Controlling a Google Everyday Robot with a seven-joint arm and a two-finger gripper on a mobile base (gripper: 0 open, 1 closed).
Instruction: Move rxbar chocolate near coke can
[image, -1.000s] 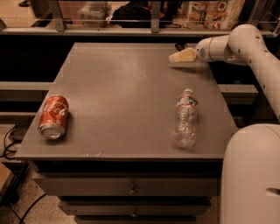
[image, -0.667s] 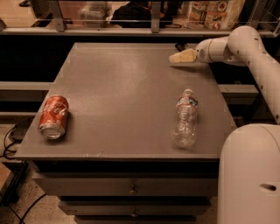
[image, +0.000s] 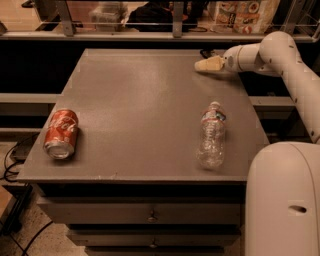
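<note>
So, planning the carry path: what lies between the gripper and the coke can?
Only bare tabletop, in the camera view. The gripper sits far right, the coke can front left; the bottle lies aside.

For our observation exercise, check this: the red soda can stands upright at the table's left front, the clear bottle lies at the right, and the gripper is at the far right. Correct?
No. The camera view shows the soda can lying on its side, not upright. The bottle does lie at the right of the table, with the gripper at the far right.
</note>
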